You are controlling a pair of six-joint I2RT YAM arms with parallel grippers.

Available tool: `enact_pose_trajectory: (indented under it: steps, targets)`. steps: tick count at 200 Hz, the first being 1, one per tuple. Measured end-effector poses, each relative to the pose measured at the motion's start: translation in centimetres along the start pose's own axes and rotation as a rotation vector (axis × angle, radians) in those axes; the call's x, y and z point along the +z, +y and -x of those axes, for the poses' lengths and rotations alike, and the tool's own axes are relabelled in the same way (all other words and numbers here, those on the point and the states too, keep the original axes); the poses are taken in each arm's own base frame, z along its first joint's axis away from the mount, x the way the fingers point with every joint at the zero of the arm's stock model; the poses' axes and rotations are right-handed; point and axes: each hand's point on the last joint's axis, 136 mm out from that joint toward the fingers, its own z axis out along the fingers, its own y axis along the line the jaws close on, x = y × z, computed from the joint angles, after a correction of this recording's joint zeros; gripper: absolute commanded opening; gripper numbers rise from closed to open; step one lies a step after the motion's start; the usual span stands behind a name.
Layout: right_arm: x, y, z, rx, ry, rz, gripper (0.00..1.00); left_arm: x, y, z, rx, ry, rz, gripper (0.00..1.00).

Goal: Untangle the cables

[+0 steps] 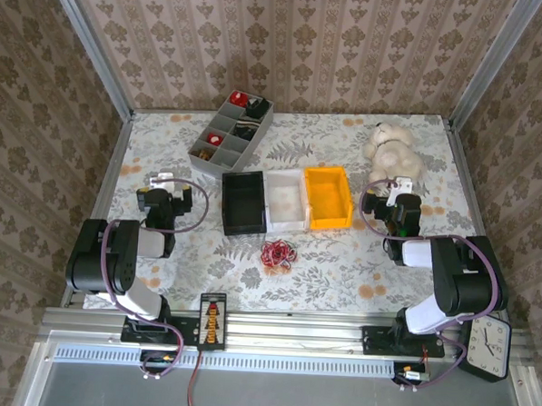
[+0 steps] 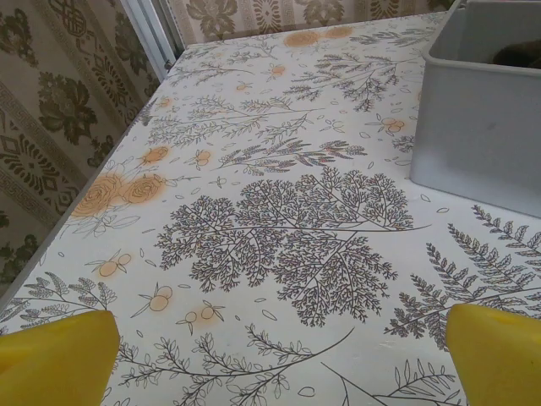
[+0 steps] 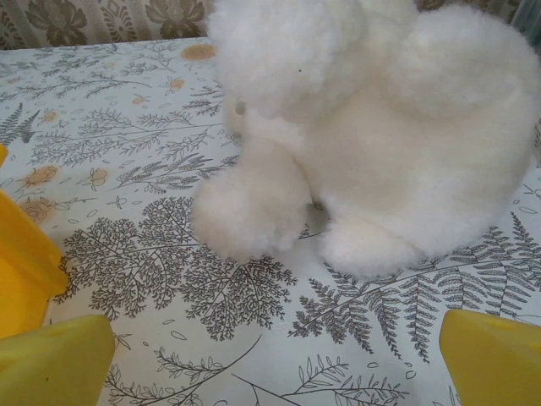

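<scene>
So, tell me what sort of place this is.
Probably a staged robot test cell, not a real room: wallpapered panels in a metal frame enclose a floral-clothed table, with the left arm and right arm bolted to a rail.

Black-and-white left arm (image 1: 113, 258), matching right arm (image 1: 449, 276), looping mauve cords (image 1: 204, 207), yellow pincer fingertips (image 2: 51, 359).

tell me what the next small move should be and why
Probably swing the left pincer toward the red cable bunch, which lies on the table just in front of the black bin and white bin. The pincer is open, holds nothing, and points at bare table away from it.
</scene>
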Motion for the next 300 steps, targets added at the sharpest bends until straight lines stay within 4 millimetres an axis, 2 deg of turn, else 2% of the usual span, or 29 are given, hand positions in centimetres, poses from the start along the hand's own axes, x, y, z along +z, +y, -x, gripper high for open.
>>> enact_pose_trajectory:
  steps: [228, 241, 255, 262, 269, 284, 300]
  targets:
    - [0.0, 0.1, 0.0, -0.003, 0.001, 0.003, 1.00, 0.0, -0.1, 0.0, 0.000, -0.001, -0.008, 1.00]
    - [0.0, 0.2, -0.1, -0.006, 0.011, 0.009, 0.92, 0.0, -0.5, 0.0, 0.006, 0.003, -0.027, 1.00]
    - [0.2, 0.5, -0.1, -0.018, 0.068, 0.026, 0.78, -0.2, -0.8, 0.4, 0.019, -0.001, -0.034, 1.00]
    - [0.3, 0.6, 0.5, -0.015, 0.100, 0.028, 0.73, -0.6, -1.1, 0.9, 0.032, -0.008, -0.032, 1.00]
    - [0.5, 0.8, 1.7, -0.007, 0.117, 0.028, 0.83, -1.0, -1.5, 1.6, 0.050, -0.016, -0.034, 1.00]
    - [0.4, 1.3, 6.1, 0.019, 0.084, 0.027, 0.86, -2.3, -3.1, 4.2, 0.097, -0.056, -0.049, 1.00]
    - [-1.5, 2.3, 10.3, 0.063, 0.018, 0.032, 0.85, -3.6, -5.5, 7.9, 0.126, -0.117, -0.071, 1.00]
